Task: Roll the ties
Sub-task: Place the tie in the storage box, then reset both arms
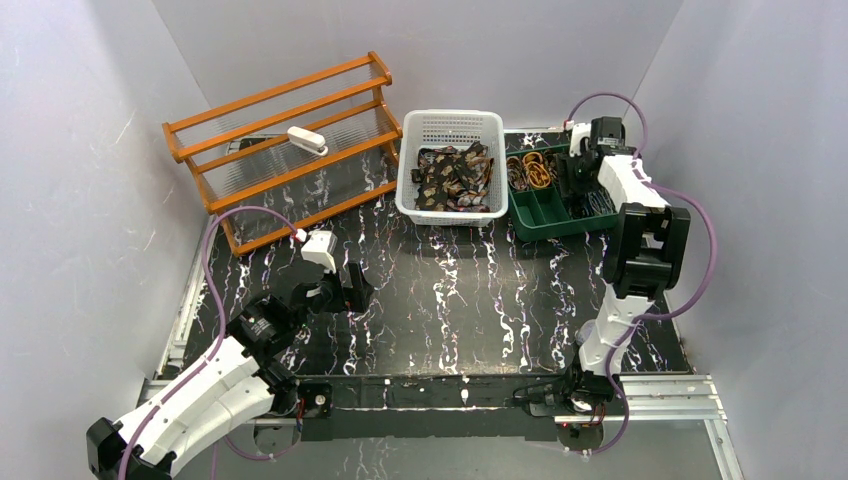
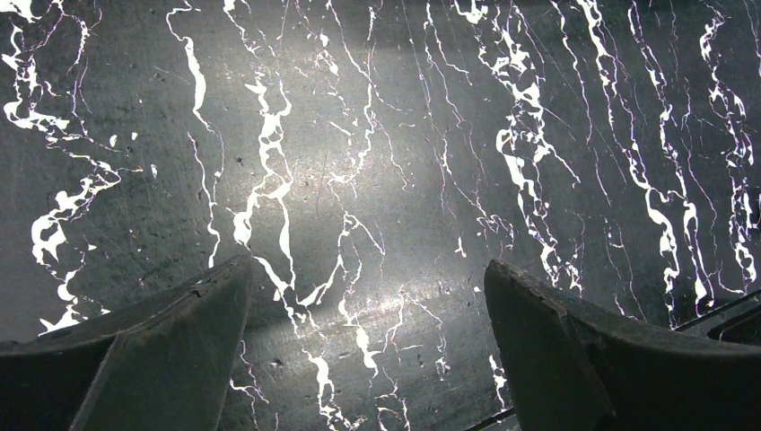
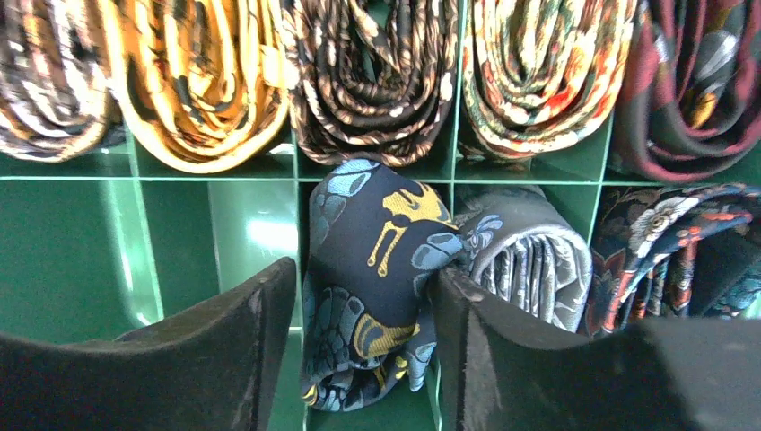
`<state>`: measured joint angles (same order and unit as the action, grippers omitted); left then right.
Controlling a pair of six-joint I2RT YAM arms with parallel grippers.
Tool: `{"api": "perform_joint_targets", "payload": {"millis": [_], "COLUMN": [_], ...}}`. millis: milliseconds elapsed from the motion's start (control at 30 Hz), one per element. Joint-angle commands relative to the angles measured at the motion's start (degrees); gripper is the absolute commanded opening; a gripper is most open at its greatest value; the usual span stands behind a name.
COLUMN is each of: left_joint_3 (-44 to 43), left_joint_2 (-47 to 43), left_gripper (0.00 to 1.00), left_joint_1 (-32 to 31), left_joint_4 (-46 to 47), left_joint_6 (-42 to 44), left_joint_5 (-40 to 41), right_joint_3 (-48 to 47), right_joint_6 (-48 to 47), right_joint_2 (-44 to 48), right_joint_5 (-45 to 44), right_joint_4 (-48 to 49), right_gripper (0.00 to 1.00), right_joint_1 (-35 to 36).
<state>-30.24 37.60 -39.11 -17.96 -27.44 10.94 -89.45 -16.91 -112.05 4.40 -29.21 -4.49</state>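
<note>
1. Nearest the bases, the left gripper [image 2: 368, 262] hangs low over the black marbled table [image 1: 450, 300], left of centre. Its jaws stand wide apart with only bare tabletop between them
2. The right arm [image 1: 640, 250] stands upright on the right side and reaches to the far right corner, where the right gripper [image 3: 363, 269] points down into the green tray [image 1: 560, 215]
3. In the right wrist view its two fingers [image 3: 224, 359] stand on either side of a rolled blue tie [image 3: 368, 224], dark blue with gold and pale blue figures, which sits in one tray compartment; the claw is not clamped on it
4. Just beside it in the same row lie a grey rolled tie [image 3: 529, 260] and a dark floral one [image 3: 664, 242]
5. The row beyond holds more rolled ties [image 3: 377, 81], one per compartment, in brown, orange and maroon
6. Left of the tray, touching it, a white basket [image 1: 452, 125] holds a heap of loose ties [image 1: 455, 175]
7. Far left, a wooden rack [image 1: 290, 150] carries a small white object [image 1: 307, 141]
</note>
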Motion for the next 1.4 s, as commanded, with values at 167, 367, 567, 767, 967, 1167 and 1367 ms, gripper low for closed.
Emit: {"api": "perform_joint_targets", "payload": {"millis": [167,367,567,767,967,1167,1367], "left_joint_3": [0.51,0.27,0.23,-1.9,-7.69,-14.15,-20.08], "left_joint_2": [0.25,-0.16,-2.73,-4.98,-1.36,6.87,16.54], "left_gripper": [0.98,0.98,0.98,0.98,0.98,0.98,0.98], "left_joint_1": [0.18,0.21,0.22,0.18,0.19,0.33,3.39], "left_joint_4": [0.6,0.62,0.37,-2.04,-6.2,-6.47,-6.8], "left_joint_6": [0.66,0.72,0.17,-1.01,-0.43,2.28,3.8], "left_joint_5": [0.84,0.67,2.07,6.59,8.76,9.25,6.59], "right_joint_3": [-0.77,6.05,18.05,28.92,33.87,30.56,24.03], "right_joint_6": [1.69,3.74,11.09,28.18,42.5,52.9,33.92], "right_joint_2": [10.97,20.17,31.9,40.84,44.16,39.38,42.13], "right_joint_5": [0.37,-0.41,2.76,7.18,20.89,45.11,32.63], "right_joint_4": [1.33,7.5,19.3,28.66,31.06,37.33,18.79], "right_gripper": [0.82,0.88,0.99,0.99,0.99,0.99,0.99], "right_joint_1": [0.23,0.23,0.25,0.26,0.08,1.4,13.53]}}
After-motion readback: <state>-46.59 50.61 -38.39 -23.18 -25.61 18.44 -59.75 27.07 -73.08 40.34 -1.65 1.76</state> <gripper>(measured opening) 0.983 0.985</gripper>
